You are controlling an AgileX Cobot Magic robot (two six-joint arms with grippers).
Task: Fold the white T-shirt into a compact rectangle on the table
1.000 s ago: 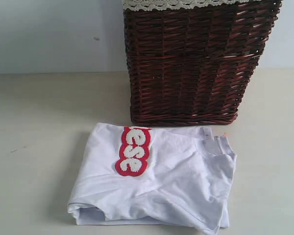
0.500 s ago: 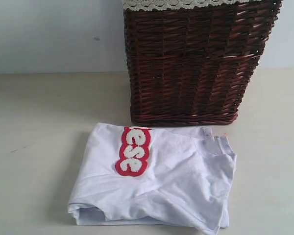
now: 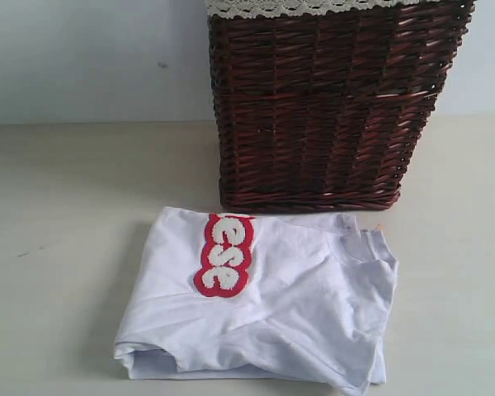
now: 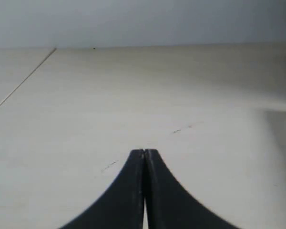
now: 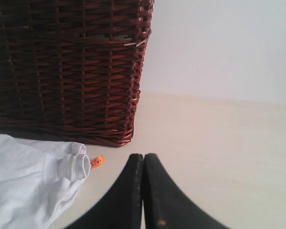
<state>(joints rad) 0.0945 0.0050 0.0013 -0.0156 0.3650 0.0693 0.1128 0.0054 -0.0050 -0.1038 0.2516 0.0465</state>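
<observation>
Exterior: white T-shirt lies folded on the table at 6 o'clock of the wicker basket, close to its base; left wrist: left gripper pinched closed, empty, above the table; right wrist: right gripper pinched closed, empty, near the shirt's collar and orange tag.

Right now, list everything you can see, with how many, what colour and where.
T-shirt: one, white, folded on the table in front of the basket.
Lettering: one patch, white outlined in red, on top of the shirt.
Tag: one, orange, at the shirt's edge near the basket.
Basket: one, dark brown wicker, standing behind the shirt.
Lace trim: one, white, along the basket's rim.
Table: one, cream-beige.
Wall: one, pale grey-white, behind.
Left gripper: one, black, shut, over bare table.
Right gripper: one, black, shut, beside the shirt.
</observation>
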